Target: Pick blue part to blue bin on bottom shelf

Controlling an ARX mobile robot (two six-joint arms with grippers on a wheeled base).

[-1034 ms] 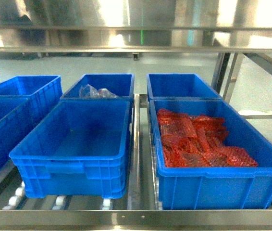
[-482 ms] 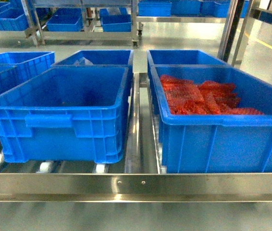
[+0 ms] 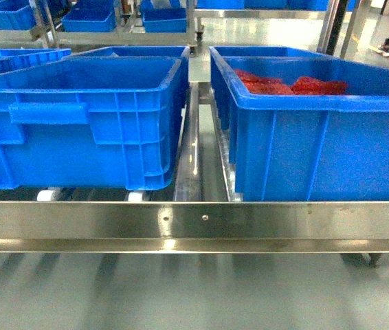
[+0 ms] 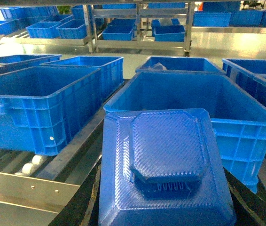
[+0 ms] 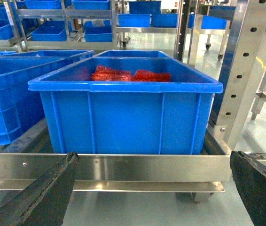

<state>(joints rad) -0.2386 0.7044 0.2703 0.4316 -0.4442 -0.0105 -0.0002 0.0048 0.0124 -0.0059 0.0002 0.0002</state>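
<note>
Nearest you, the left gripper (image 4: 163, 207) holds the blue moulded plastic part (image 4: 163, 165), a square tray-like piece with a raised octagonal centre; its dark jaws show at either side of the part, gripping it. The part hangs just in front of the bottom shelf and is not over any bin yet. The right gripper (image 5: 154, 188) has its black padded jaws spread wide with nothing between them, facing the shelf's flat riveted stainless-steel front rail (image 3: 194, 220).

Behind the rail, on small white rollers (image 3: 47, 194), stand two large blue plastic bins. The near left one (image 3: 84, 117) looks empty from the left wrist view. The near right one (image 3: 318, 130) holds red mesh-wrapped items (image 3: 291, 84). More blue bins sit farther back.

Your main risk, as I judge it, is height: the part sits low against the bin wall, so pushing straight ahead could knock the rim or shove the bin along its rollers. Lift first. Also mind drifting right into the bin with the red items.
</note>
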